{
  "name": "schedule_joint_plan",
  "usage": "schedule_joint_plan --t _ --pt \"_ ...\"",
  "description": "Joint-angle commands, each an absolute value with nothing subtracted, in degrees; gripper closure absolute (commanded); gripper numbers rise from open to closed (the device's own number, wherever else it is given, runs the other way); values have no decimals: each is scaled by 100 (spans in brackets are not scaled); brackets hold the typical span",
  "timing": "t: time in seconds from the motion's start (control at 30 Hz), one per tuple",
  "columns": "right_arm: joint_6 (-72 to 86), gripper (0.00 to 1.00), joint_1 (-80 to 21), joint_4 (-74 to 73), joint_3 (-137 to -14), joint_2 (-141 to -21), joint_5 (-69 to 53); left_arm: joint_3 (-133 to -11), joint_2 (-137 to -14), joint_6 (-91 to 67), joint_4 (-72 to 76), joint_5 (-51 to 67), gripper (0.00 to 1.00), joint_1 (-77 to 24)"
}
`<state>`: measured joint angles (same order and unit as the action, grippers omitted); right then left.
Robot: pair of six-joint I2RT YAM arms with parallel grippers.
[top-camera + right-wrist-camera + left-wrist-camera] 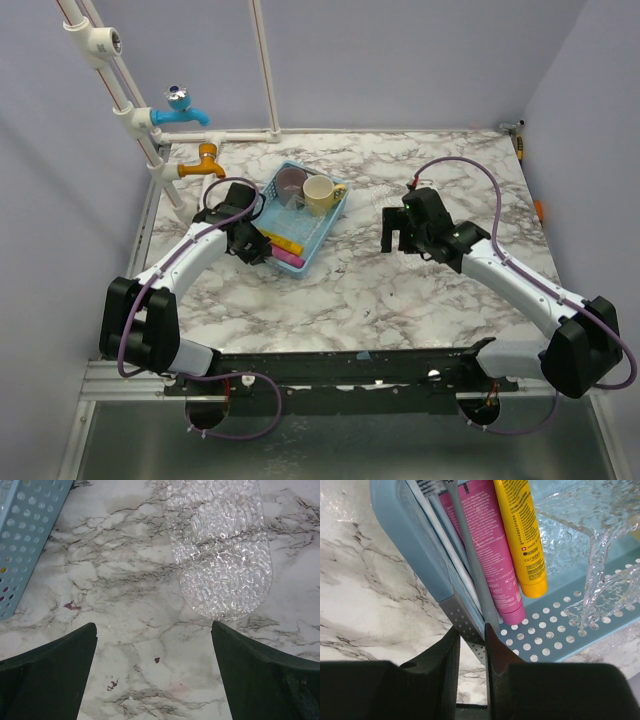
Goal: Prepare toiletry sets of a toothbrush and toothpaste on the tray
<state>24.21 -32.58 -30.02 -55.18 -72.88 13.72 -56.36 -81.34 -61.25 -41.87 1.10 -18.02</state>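
Note:
A blue perforated basket (322,232) holds the yellow toothpaste tube (522,535) and the pink toothpaste tube (487,550), lying side by side. A grey toothbrush (476,565) and a white toothbrush (445,542) lie along its left wall. My left gripper (471,635) hangs over the basket's near left corner. Its jaws are only narrowly apart, one finger outside the wall and one inside, over the grey handle's end. My right gripper (155,655) is wide open and empty above the marble. The end of a clear textured tray (220,545) lies just beyond it.
A mauve cup (290,180) and a cream mug (320,195) stand in the basket's far end, with a clear textured glass piece (592,555) next to the tubes. A pipe frame with a blue tap (180,110) and an orange tap (203,162) stands at the back left.

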Motion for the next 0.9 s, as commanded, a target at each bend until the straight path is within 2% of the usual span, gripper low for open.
schedule_joint_plan --t 0.0,0.33,0.87 --pt "2566 0 -3261 -3139 -5643 -7299 1682 -5715 -8119 -5283 -3908 403 100 -1837" --pt "2584 1 -3256 -3080 -5551 -7260 1508 -5930 -8080 -4566 -3867 597 100 -1846" --pt "2586 1 -3261 -3051 -5512 -7153 1351 -7989 -9698 -3072 -4760 733 100 -1837"
